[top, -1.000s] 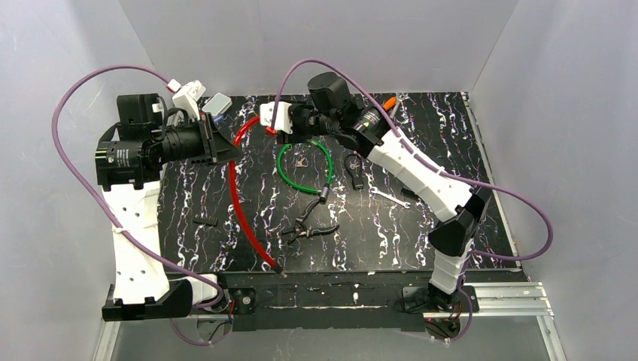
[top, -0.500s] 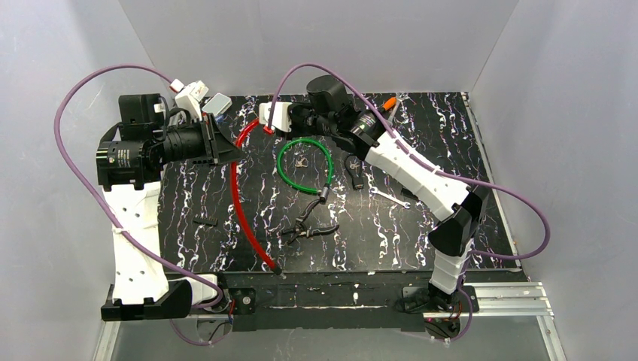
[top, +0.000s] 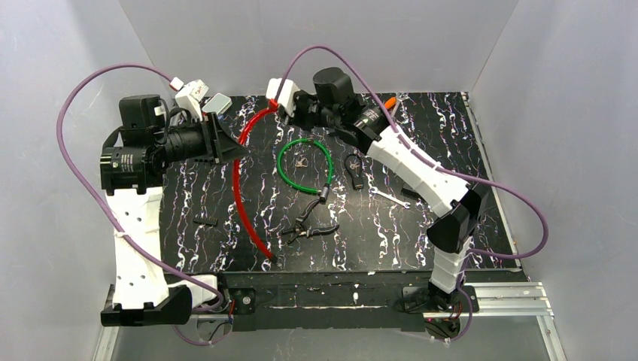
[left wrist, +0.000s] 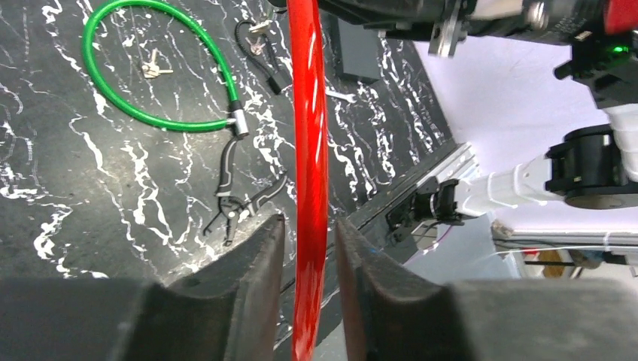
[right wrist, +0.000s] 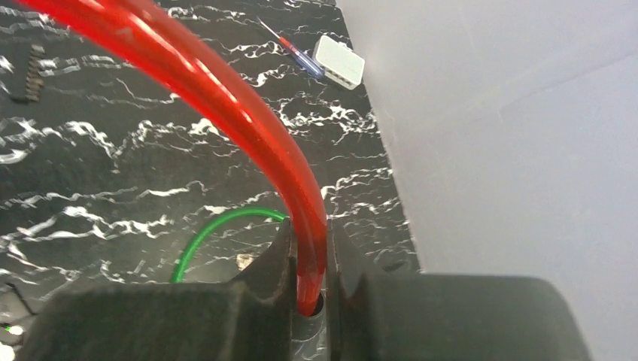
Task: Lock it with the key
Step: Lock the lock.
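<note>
The right claw (right wrist: 308, 239) clamps the red cable (right wrist: 226, 98) tight between its 2 fingers; the left claw (left wrist: 308, 226), slightly parted, loosely straddles it

right wrist: you lose the tip of the red cable (right wrist: 226, 98) between the fingers of the right end effector (right wrist: 308, 239) | left wrist: that cable runs off the top and bottom edges | keys (left wrist: 153, 70) on the worktop (left wrist: 75, 188): too small for you to count
</note>
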